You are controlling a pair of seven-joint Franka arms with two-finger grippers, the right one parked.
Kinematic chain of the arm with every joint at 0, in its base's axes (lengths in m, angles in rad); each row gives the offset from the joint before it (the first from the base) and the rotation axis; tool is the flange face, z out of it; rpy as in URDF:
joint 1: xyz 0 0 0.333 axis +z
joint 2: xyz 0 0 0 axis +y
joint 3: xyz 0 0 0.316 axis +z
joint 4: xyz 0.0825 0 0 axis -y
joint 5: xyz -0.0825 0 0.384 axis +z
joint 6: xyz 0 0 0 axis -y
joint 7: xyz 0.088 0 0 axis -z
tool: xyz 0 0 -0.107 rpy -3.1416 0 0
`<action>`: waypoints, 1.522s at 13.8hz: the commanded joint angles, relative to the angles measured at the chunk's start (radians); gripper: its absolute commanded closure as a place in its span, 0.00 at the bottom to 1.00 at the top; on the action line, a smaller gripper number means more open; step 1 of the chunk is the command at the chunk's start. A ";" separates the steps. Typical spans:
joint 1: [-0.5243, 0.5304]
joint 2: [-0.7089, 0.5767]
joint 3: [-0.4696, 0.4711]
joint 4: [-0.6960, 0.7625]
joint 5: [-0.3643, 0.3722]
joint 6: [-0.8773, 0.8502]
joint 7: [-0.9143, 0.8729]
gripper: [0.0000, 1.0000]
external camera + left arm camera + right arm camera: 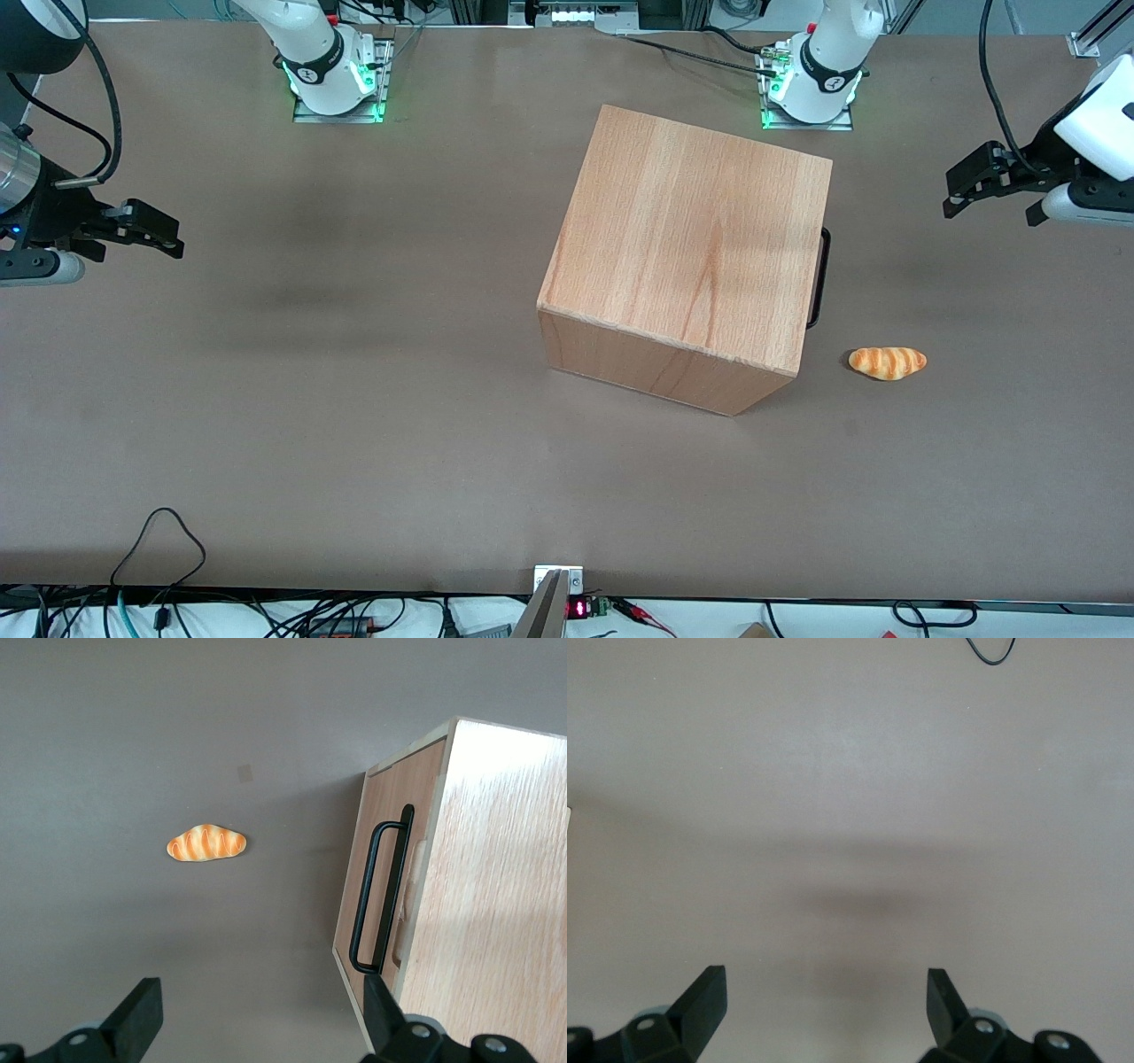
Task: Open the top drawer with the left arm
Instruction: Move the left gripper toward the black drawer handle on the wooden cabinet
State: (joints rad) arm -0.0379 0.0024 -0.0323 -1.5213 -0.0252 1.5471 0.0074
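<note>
A light-wood cabinet [687, 257] stands mid-table. The top drawer [379, 828] shows its flat wooden front, flush with the cabinet, only in the left wrist view. Its long black bar handle [373, 899] runs along that front; in the front view just the handle [822, 276] pokes out past the cabinet's right side. The left arm's gripper [955, 190] hangs above the table toward the working arm's end, in front of the drawer and well apart from the handle. The gripper [259, 992] is open, with nothing but bare table between its black fingers [142, 1010].
An orange striped bread roll [887, 362] lies on the brown table [354, 399] in front of the drawer, nearer the front camera than the handle; the wrist view shows this roll [206, 843] too. The working arm's base [811, 84] is bolted down farther from the camera than the cabinet.
</note>
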 commanded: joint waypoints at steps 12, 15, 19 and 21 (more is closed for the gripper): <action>-0.014 0.146 0.000 0.030 -0.033 -0.022 -0.007 0.00; -0.023 0.203 -0.003 0.030 -0.041 -0.025 -0.009 0.00; -0.022 0.237 -0.006 0.033 -0.084 -0.022 -0.007 0.00; -0.011 0.246 -0.005 0.033 -0.123 -0.022 -0.004 0.00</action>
State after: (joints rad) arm -0.0582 0.2260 -0.0401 -1.5190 -0.1093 1.5399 0.0015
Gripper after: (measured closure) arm 0.000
